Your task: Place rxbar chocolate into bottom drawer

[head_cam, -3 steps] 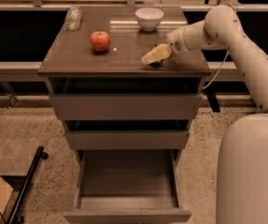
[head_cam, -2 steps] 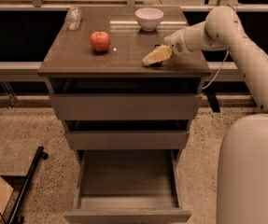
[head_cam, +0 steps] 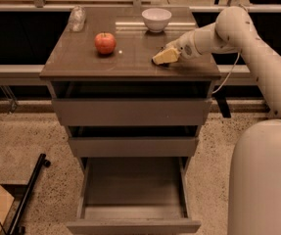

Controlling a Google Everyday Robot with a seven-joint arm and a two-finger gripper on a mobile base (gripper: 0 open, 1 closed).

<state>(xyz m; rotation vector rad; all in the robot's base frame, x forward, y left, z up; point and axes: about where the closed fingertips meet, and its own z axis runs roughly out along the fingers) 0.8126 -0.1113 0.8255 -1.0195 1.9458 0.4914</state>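
My gripper (head_cam: 163, 57) is low over the right side of the cabinet top (head_cam: 81, 58), at the end of the white arm that reaches in from the right. Its pale yellow tip rests on or just above the surface. The rxbar chocolate barely shows, a dark bit under the gripper. The bottom drawer (head_cam: 132, 226) is pulled far out at the foot of the cabinet, and its inside shows nothing in it. The gripper is well above and behind that drawer.
A red apple (head_cam: 105, 42) sits left of centre on the top. A white bowl (head_cam: 156, 19) stands at the back, and a clear plastic bottle (head_cam: 77, 18) lies at the back left. The two upper drawers (head_cam: 130, 112) stick out slightly. A black bar (head_cam: 30, 192) lies on the floor at left.
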